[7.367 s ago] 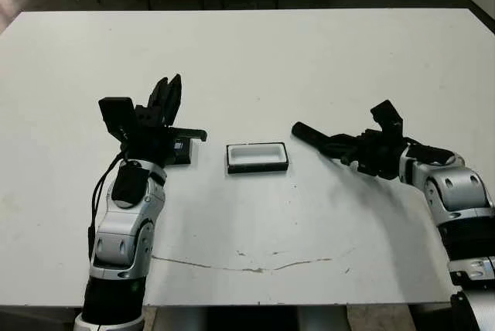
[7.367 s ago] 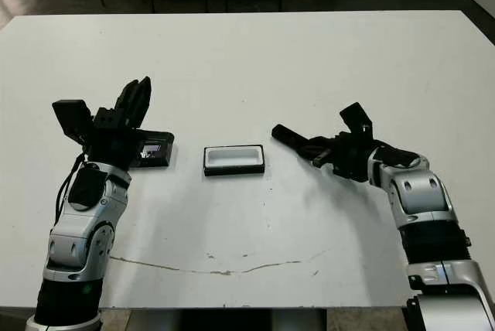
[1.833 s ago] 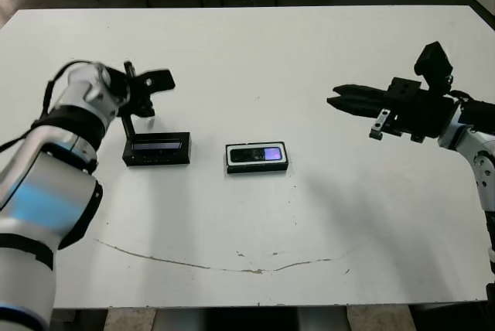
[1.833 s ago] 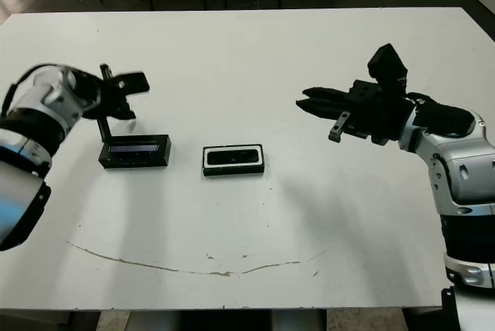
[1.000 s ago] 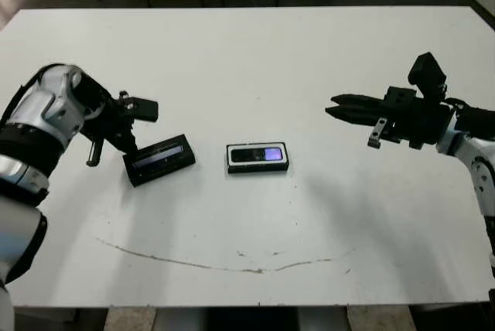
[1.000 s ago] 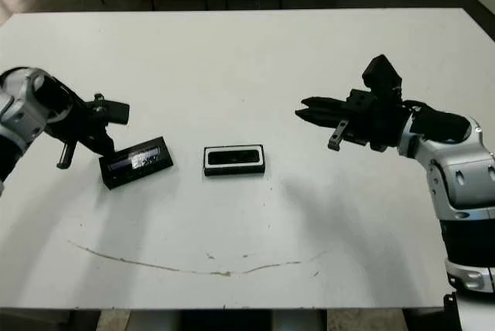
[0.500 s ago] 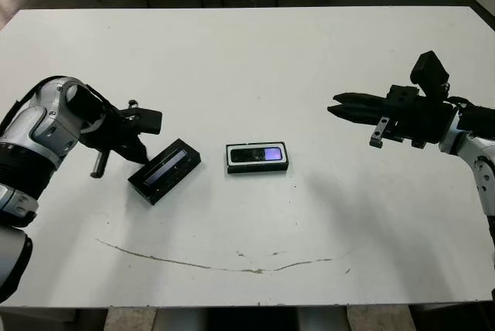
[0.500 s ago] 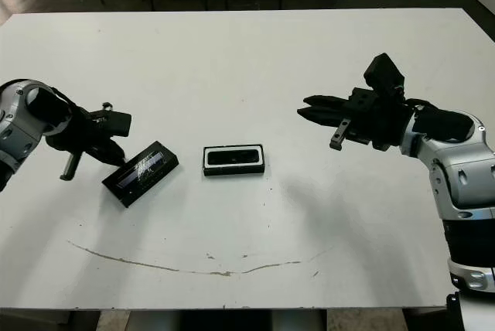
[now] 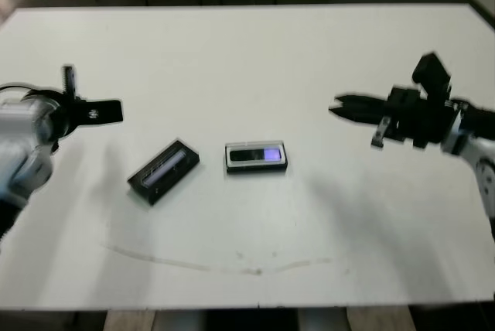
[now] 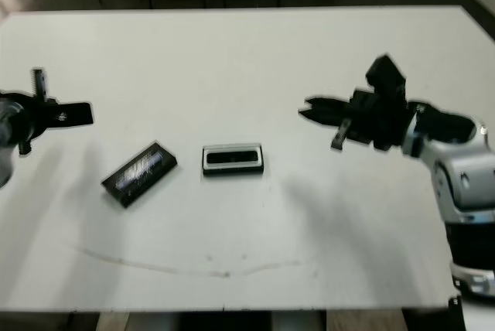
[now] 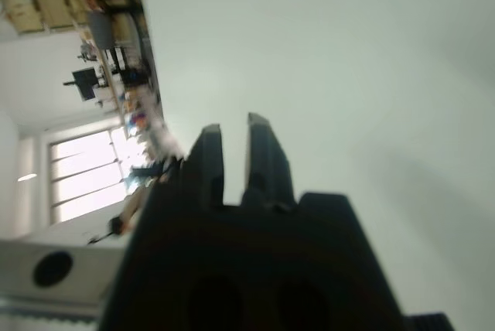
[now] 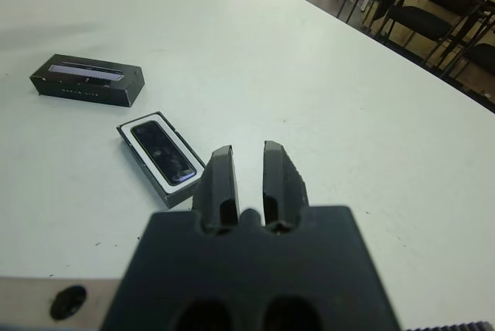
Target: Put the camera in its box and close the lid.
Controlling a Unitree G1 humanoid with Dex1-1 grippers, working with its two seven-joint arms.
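The camera [image 9: 256, 155] lies flat inside the box [image 9: 230, 158] at the table's middle, its bluish screen facing up. The right wrist view shows the camera [image 12: 164, 153] in the white-lined box [image 12: 138, 155] too. The lid [image 9: 164, 170] rests on the table left of the box, turned diagonally and apart from it. My left gripper [image 9: 116, 110] hovers at the far left, shut and empty, well clear of the lid. My right gripper [image 9: 337, 105] hangs to the right of the box, pointing toward it, shut on nothing.
The white table [image 9: 255, 52] stretches wide behind the objects. A faint scuff line [image 9: 232, 267] runs near the front edge. Chairs [image 12: 433, 6] stand beyond the table's side.
My left gripper has drawn back up and to the left, away from the lid. The lid stays where it was pushed, turned diagonally. The right arm has hardly moved.
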